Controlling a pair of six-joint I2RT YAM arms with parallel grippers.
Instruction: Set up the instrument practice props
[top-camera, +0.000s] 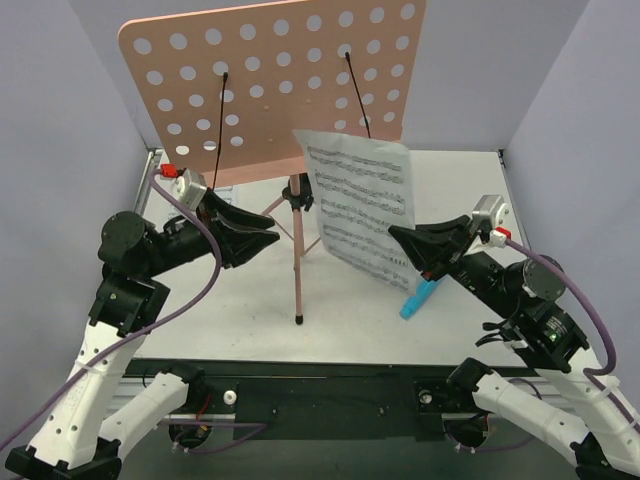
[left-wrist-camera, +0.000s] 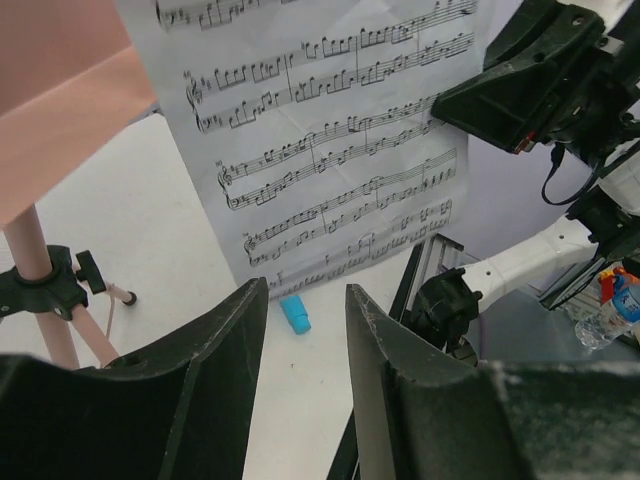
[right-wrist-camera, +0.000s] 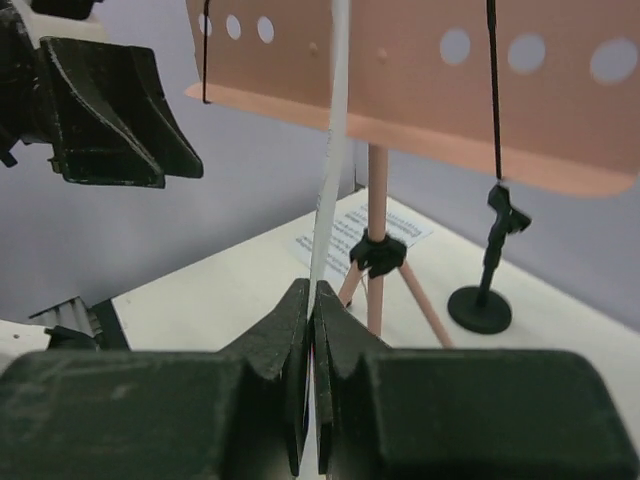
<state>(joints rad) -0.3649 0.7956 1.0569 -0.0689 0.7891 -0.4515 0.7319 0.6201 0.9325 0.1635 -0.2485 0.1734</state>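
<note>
Right end effector pinches a white, stave-printed sheet-music page upright.

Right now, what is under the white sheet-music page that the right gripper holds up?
Below the lower edge of the white sheet-music page, a small blue plastic piece lies on the white table. From above, the page covers the table behind it.
</note>
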